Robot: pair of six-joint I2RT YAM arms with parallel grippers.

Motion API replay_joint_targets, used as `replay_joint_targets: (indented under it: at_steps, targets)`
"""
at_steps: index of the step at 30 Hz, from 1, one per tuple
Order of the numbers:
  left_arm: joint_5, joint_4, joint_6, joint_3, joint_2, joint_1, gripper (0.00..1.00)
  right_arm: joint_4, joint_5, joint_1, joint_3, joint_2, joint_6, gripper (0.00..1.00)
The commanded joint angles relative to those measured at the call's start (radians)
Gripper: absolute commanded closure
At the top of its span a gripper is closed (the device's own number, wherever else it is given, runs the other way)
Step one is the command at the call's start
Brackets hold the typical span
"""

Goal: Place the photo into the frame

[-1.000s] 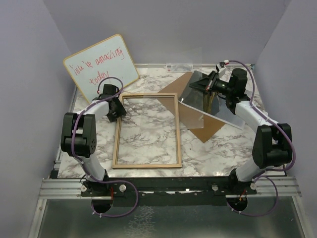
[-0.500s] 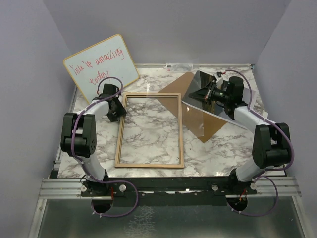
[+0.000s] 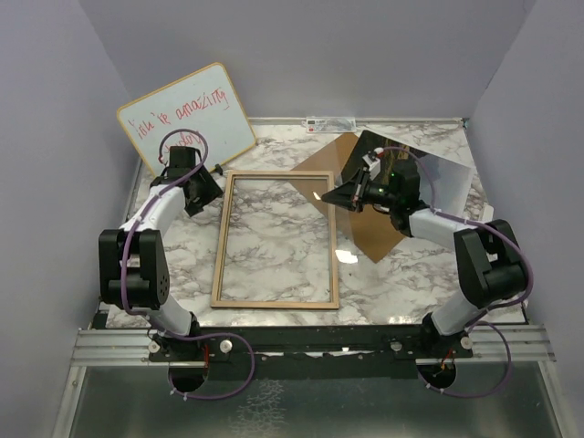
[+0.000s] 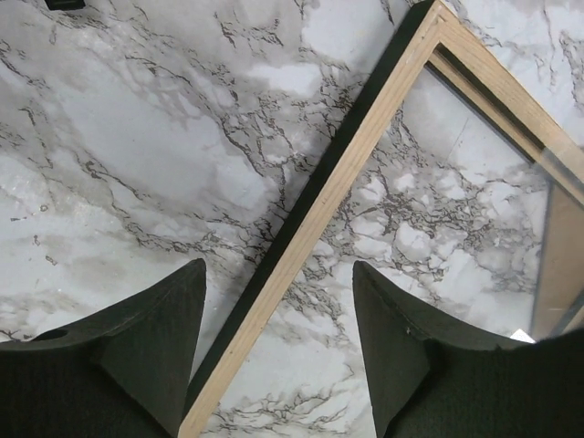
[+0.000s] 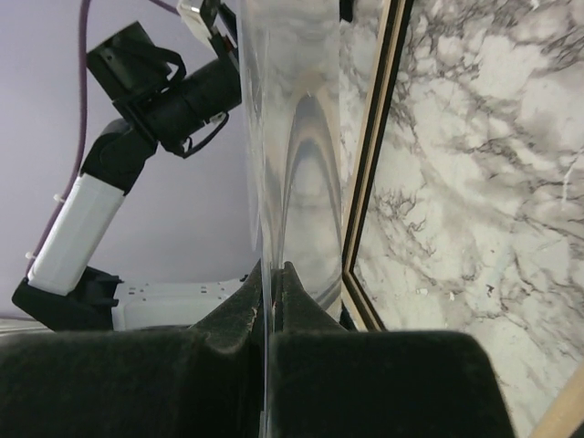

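While left fingers [image 4: 146,356] gape, right fingers [image 5: 233,319] pinch the clear sheet [image 5: 292,137].

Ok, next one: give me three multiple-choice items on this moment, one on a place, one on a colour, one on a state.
1. Where is the whiteboard?
A. leaning at the back left
B. lying flat at the table's centre
C. at the front right

2. Which colour is the upward face of the frame?
A. black
B. light wood
C. white

3. The right gripper is:
A. open above the table
B. shut on nothing
C. shut on the clear sheet

Answers: 1 A, it stands tilted against the back-left wall. 2 B, pale wood rails show from above. 3 C, the right wrist view shows it pinching the thin glossy sheet's edge.
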Motion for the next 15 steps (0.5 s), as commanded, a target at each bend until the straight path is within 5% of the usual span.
replay_joint_targets:
  at_steps: [1, 15]
  targets:
    - [-0.019, 0.025, -0.001, -0.024, -0.019, 0.004, 0.36, 0.137, 0.067, 0.061, -0.036, 0.028, 0.086, 0.99]
    - [-0.019, 0.121, 0.044, -0.136, -0.021, 0.004, 0.43, 0.363, 0.219, 0.135, -0.121, 0.123, 0.215, 0.99]
